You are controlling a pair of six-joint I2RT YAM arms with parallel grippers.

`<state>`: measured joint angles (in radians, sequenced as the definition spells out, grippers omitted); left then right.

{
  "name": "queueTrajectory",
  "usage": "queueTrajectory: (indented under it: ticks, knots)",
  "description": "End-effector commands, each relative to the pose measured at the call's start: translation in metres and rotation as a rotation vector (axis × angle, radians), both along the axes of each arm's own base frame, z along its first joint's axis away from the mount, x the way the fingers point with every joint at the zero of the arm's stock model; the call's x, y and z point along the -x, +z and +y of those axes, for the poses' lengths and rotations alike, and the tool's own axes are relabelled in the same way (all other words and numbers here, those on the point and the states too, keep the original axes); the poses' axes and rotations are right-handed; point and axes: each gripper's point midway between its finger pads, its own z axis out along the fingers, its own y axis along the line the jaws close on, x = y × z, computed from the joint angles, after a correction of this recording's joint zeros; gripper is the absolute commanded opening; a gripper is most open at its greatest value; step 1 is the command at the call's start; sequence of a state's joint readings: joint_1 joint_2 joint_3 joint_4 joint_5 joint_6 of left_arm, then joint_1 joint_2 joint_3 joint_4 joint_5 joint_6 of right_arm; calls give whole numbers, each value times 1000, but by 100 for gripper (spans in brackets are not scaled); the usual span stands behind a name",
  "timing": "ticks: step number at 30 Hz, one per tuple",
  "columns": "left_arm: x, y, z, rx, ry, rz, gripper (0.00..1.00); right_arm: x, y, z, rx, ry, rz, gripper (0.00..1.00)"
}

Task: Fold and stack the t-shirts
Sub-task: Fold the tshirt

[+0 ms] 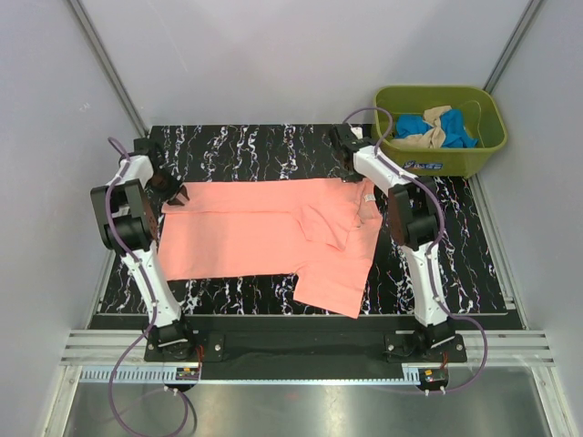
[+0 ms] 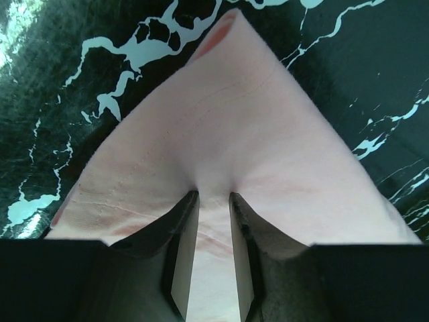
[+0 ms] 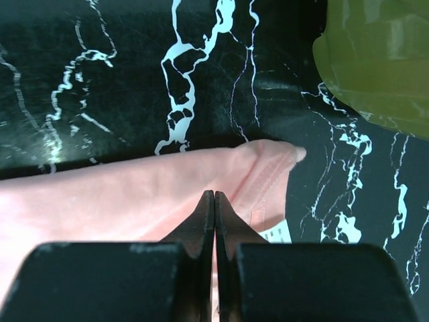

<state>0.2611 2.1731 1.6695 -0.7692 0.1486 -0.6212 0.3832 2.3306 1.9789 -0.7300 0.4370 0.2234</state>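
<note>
The salmon-pink t-shirt (image 1: 246,232) lies spread across the black marble table (image 1: 246,146), with one part folded over near its right side. My left gripper (image 1: 175,193) is at the shirt's far left corner. In the left wrist view its jaws (image 2: 214,196) stand narrowly apart over the pink cloth (image 2: 228,121). My right gripper (image 1: 363,182) is at the far right corner. In the right wrist view it (image 3: 214,193) is shut on the pink hem (image 3: 134,194), beside a white label (image 3: 275,233). A blue tee (image 1: 412,125) and a beige tee (image 1: 439,127) lie in the tub.
The olive-green tub (image 1: 446,164) stands on the table's far right corner, close to my right arm; it also shows in the right wrist view (image 3: 379,60). Grey walls close in the back and sides. A metal rail (image 1: 301,350) runs along the near edge.
</note>
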Motion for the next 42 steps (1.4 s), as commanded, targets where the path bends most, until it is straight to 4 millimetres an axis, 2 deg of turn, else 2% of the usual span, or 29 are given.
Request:
queueTrajectory:
  ticks: [1, 4, 9, 10, 12, 13, 14, 16, 18, 19, 21, 23, 24, 27, 30, 31, 32, 33, 34, 35, 36, 37, 39, 42]
  knots:
    - [-8, 7, 9, 4, 58, -17, 32, -13, 0, -5, 52, -6, -30, 0]
    - [-9, 3, 13, 20, 79, -11, 33, -21, -5, -7, 74, -11, -36, 0]
    - [-11, -8, 31, 34, 130, 1, 33, -37, -15, -13, 108, -27, -55, 0]
    - [-12, -8, 34, 40, 139, 2, 33, -39, -23, -16, 119, -34, -47, 1]
    - [-12, -10, 40, 64, 168, 1, 33, -48, -18, -13, 104, -35, -71, 1]
    - [-13, -10, 43, 64, 177, -7, 33, -51, -24, -12, 108, -25, -64, 1]
    - [-15, -8, 50, 57, 195, -13, 33, -58, -18, -10, 96, -26, -85, 2]
    - [-17, -4, 60, 51, 211, -26, 33, -63, -23, -3, 71, -16, -87, 3]
    - [-22, -4, 71, 57, 224, -50, 33, -71, -16, 4, 32, -12, -113, 5]
    - [-31, 2, 74, 68, 218, -79, 33, -73, -19, 9, 20, -1, -114, 6]
    - [-36, -3, 79, 70, 201, -76, 32, -79, -16, 17, -21, 25, -127, 10]
    - [-50, 1, 79, 86, 165, -111, 32, -84, -15, 22, -44, 32, -139, 13]
    - [-55, 3, 78, 88, 154, -126, 33, -85, -14, 24, -52, 38, -142, 17]
    - [-66, 19, 74, 79, 103, -189, 45, -94, 4, 28, -81, 52, -182, 18]
    - [-69, 46, 64, 35, 29, -237, 54, -100, 41, 36, -154, 62, -237, 21]
    - [-65, 49, 60, 21, 16, -228, 56, -99, 63, 40, -186, 57, -267, 22]
    - [-64, 67, 55, 0, -11, -258, 59, -95, 73, 44, -218, 67, -268, 23]
    - [-62, 74, 52, -13, -20, -269, 61, -93, 86, 47, -243, 68, -279, 24]
    - [-55, 75, 51, -25, -22, -263, 63, -89, 108, 51, -283, 64, -306, 25]
    - [-54, 95, 50, -60, -38, -302, 64, -82, 117, 58, -319, 78, -296, 29]
    - [-51, 101, 52, -85, -43, -307, 65, -78, 126, 63, -353, 74, -297, 31]
    - [-43, 109, 55, -128, -39, -303, 65, -70, 148, 69, -382, 91, -319, 34]
    - [-35, 114, 61, -178, -47, -293, 65, -53, 152, 82, -435, 119, -274, 42]
    - [-17, 117, 72, -262, -34, -249, 63, -13, 155, 106, -527, 156, -156, 50]
